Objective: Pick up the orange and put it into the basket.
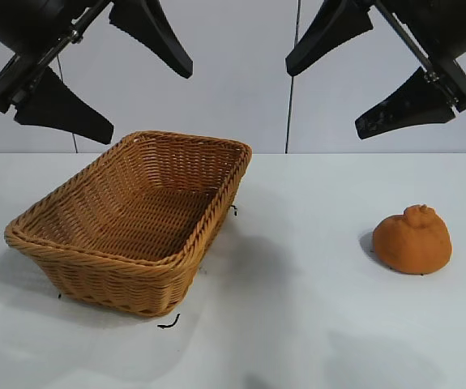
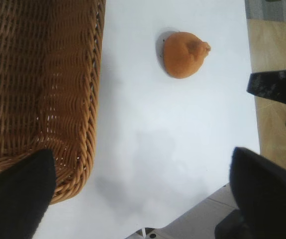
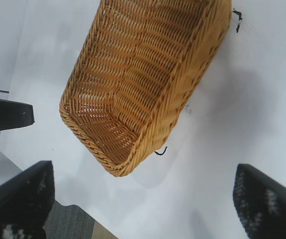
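Orange (image 1: 412, 240) resting on the white tabletop (image 1: 297, 308), well apart from the empty wicker basket (image 1: 95, 279), with left tool (image 1: 107, 81) and right tool (image 1: 362, 77) both raised above, jaws spread wide, holding nothing.

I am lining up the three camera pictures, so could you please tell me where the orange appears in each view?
Exterior view: the orange sits at lower right on the white table, apart from the basket.
Left wrist view: near the upper middle, with the basket's rim off to one side.
Right wrist view: not in it.
Shared landmark: the basket, visible in all three views.
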`<state>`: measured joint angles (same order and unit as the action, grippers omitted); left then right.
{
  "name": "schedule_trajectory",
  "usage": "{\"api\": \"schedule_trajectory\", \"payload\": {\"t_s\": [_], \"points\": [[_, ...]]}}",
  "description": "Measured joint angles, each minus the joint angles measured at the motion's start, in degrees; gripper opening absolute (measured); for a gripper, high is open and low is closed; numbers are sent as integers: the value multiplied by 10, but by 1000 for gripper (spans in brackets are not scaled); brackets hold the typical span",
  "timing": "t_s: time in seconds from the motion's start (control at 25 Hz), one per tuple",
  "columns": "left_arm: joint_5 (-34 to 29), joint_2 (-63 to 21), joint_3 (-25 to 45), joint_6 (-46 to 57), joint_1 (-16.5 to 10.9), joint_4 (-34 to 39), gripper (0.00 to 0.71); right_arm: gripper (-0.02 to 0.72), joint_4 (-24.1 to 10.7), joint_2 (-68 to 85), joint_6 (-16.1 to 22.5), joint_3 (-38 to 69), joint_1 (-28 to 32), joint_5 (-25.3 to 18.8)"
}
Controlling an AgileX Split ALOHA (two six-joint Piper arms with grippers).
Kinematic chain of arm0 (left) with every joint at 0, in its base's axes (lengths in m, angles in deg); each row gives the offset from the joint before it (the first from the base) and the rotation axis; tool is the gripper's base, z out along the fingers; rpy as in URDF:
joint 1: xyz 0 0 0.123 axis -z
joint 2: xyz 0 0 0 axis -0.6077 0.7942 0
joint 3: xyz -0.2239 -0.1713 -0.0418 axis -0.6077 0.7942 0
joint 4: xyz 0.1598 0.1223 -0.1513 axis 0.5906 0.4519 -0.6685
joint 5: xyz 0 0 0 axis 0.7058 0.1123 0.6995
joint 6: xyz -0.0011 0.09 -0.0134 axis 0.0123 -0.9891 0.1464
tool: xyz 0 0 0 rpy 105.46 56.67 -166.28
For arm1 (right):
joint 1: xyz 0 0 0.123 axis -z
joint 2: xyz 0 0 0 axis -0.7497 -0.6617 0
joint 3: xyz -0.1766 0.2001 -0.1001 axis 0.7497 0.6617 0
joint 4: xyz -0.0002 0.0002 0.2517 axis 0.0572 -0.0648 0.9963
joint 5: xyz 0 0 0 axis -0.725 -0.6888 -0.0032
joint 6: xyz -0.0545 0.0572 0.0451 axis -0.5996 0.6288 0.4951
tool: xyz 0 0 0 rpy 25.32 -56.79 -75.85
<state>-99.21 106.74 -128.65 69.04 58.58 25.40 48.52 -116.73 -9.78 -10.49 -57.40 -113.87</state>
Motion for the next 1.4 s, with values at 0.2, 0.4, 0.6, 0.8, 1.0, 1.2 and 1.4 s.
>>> {"api": "schedule_trajectory", "payload": {"t_s": [0.2,0.4,0.6,0.8,1.0,1.2,1.4], "points": [[0,0,0,0,0,0,680,696,0,0,0,0,0,0],[0,0,0,0,0,0,680,696,0,0,0,0,0,1],[0,0,0,0,0,0,680,696,0,0,0,0,0,1],[0,0,0,0,0,0,680,696,0,0,0,0,0,1],[0,0,0,0,0,0,680,696,0,0,0,0,0,1],[0,0,0,0,0,0,680,696,0,0,0,0,0,1],[4,0,0,0,0,-25,680,696,0,0,0,0,0,1]]}}
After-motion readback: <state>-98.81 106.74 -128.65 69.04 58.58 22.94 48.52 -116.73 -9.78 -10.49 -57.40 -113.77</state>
